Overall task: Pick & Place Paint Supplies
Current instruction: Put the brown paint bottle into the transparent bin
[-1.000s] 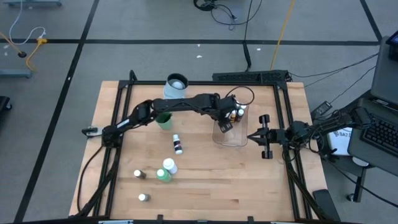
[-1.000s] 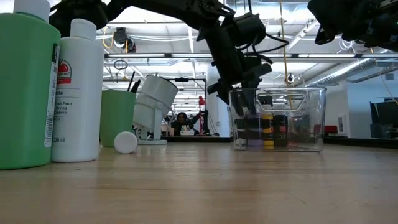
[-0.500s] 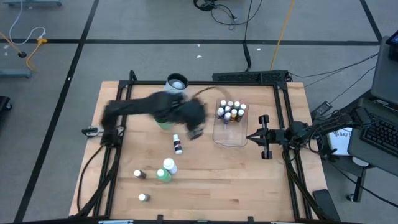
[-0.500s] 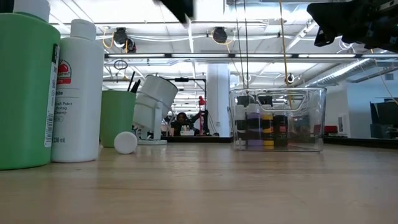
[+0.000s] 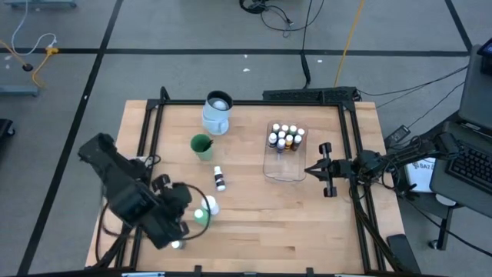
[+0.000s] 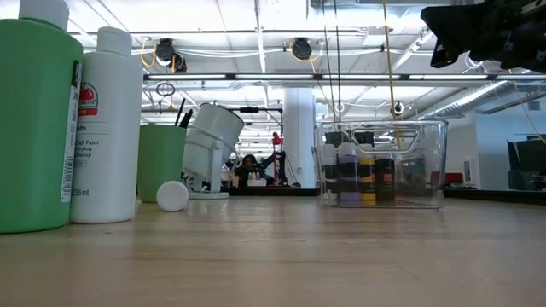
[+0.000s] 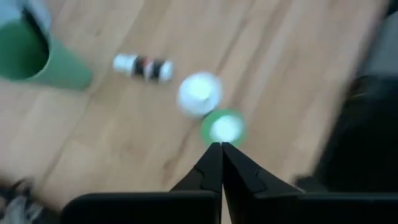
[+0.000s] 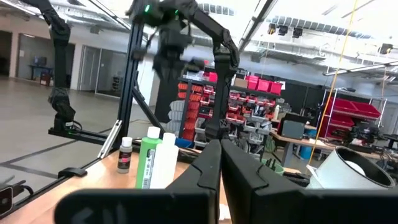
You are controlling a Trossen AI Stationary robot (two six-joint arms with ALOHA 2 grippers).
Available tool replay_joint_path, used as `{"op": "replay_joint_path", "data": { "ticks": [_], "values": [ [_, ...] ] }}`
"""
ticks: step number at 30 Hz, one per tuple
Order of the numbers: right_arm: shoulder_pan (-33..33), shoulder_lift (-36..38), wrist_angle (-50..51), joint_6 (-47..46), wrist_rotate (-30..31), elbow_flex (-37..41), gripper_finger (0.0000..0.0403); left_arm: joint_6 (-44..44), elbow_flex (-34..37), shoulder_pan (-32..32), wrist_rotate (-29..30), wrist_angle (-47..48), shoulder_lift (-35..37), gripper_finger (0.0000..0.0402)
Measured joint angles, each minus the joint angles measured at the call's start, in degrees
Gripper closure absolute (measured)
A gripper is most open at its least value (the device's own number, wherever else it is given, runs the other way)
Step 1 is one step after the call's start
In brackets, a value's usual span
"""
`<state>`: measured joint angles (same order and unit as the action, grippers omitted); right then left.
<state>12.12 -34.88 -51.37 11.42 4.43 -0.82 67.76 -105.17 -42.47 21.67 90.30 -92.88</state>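
Nearest the lens in the low view, at the left edge, stand the green bottle (image 6: 34, 128) and a white bottle (image 6: 107, 128) side by side, the green one's top cut off by the frame. From above they sit at lower centre-left of the surface (image 5: 254, 223), the green bottle (image 5: 201, 217) touching the white bottle (image 5: 209, 205).

Just left of them in the high view hangs the left gripper (image 5: 171, 206), its arm folded over the lower left corner and covering part of the surface there. Its wrist view shows the fingers (image 7: 208, 174) pressed together, holding nothing, their tips pointing at the green bottle (image 7: 222, 127), with the white bottle (image 7: 199, 94) just beyond. That picture is smeared, so finer detail is lost. A tiny bottle (image 5: 177, 245) shows beside the arm near the lower edge.

Farther up the high view, a small bottle (image 5: 220, 178) lies on its side at centre; the wrist view has it too (image 7: 143, 66). Above and left of it stands a green cup (image 5: 202, 146), then the mug (image 5: 217, 112) at the upper edge.

Right of centre, the tub (image 5: 284, 158) holds a cluster of tiny bottles (image 5: 284, 138) in its upper half. The low view shows them through the clear wall (image 6: 358, 175), purple and yellow among them.

The right gripper (image 5: 310, 169) waits just right of the tub, fingers (image 8: 239, 174) shut and empty. The low view shows a brush (image 6: 181, 112) sticking out of the cup.
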Motion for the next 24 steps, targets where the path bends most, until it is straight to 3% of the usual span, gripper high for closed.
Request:
{"op": "replay_joint_path", "data": {
  "ticks": [4,7,16,20,24],
  "values": [
    [0.0,-0.1,0.3,0.0,0.0,0.0,0.0397,1.1,8.6,-1.9,-1.9,-0.5,-0.1,0.0391],
    [0.0,-0.1,0.5,0.0,0.0,0.0,0.0397,-0.8,15.1,-2.4,-6.8,-0.1,1.5,0.0382],
    [0.0,-0.1,1.4,0.0,0.0,0.0,0.0397,3.6,31.5,-2.3,-8.2,-4.2,13.8,0.0374],
    [0.0,-0.1,1.5,0.0,0.0,0.0,0.0397,5.4,36.0,-2.7,-8.6,-12.2,18.9,0.033],
    [0.0,-0.1,1.5,0.0,0.0,0.0,0.0397,3.4,39.4,-2.7,-9.8,-19.0,20.2,0.0257]
  ]
}}
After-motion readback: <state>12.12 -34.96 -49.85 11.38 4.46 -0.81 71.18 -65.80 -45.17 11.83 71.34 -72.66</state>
